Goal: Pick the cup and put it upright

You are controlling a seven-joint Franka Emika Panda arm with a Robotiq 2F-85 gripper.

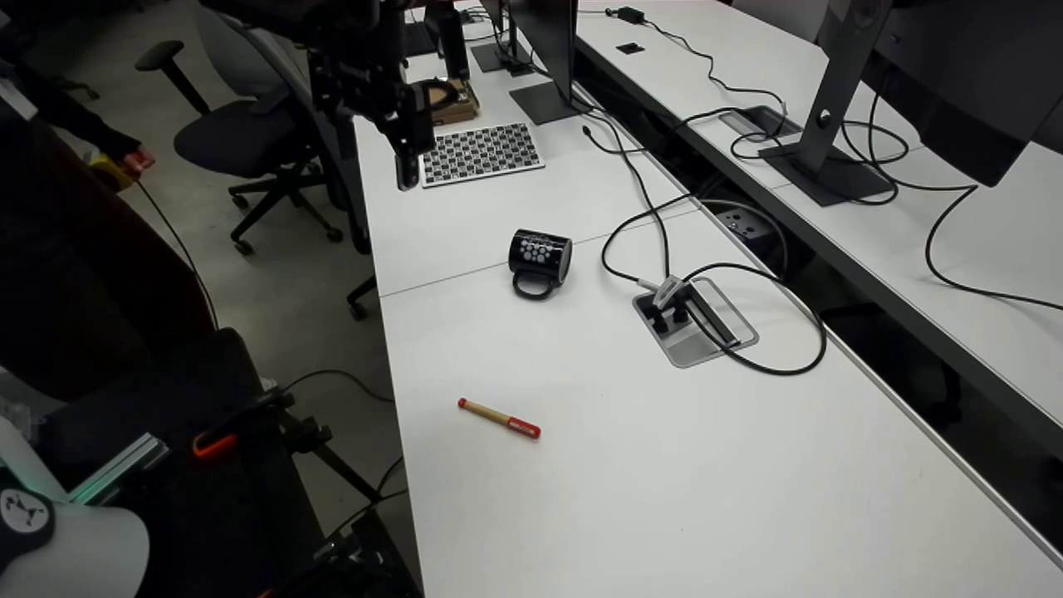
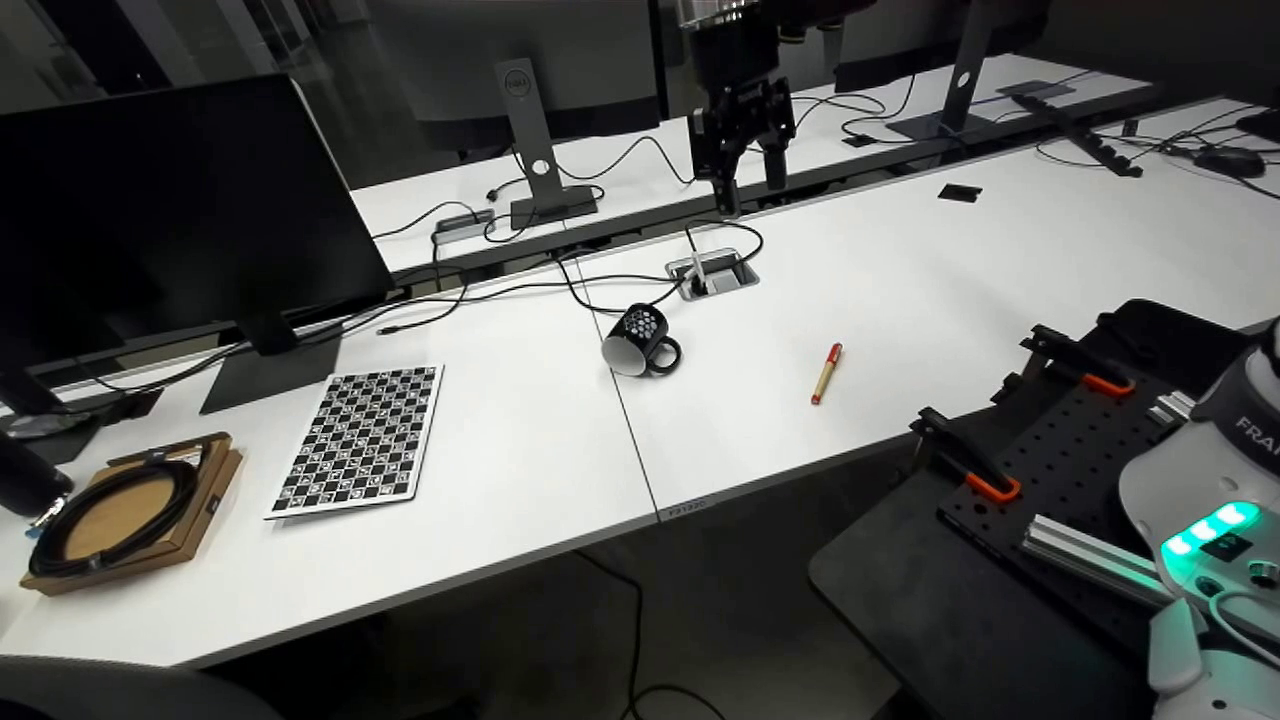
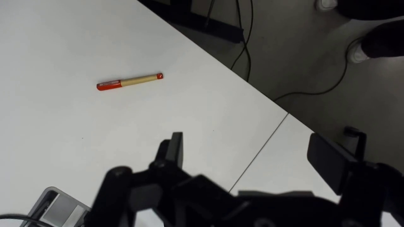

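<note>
The cup is a small black mug with pale dots, lying on its side on the white table. It shows in both exterior views. In an exterior view its pale inside faces the front left, and its handle points to the right. The cup is out of the wrist view. My gripper hangs high above the table, apart from the cup. In the wrist view the gripper has its fingers wide apart with only table between them. It also shows dark at the top of an exterior view.
A red-brown pen lies near the table's front edge. A cable box with black wires is sunk in the table behind the cup. A checkered board, a monitor and a cardboard box with coiled cable stand farther along.
</note>
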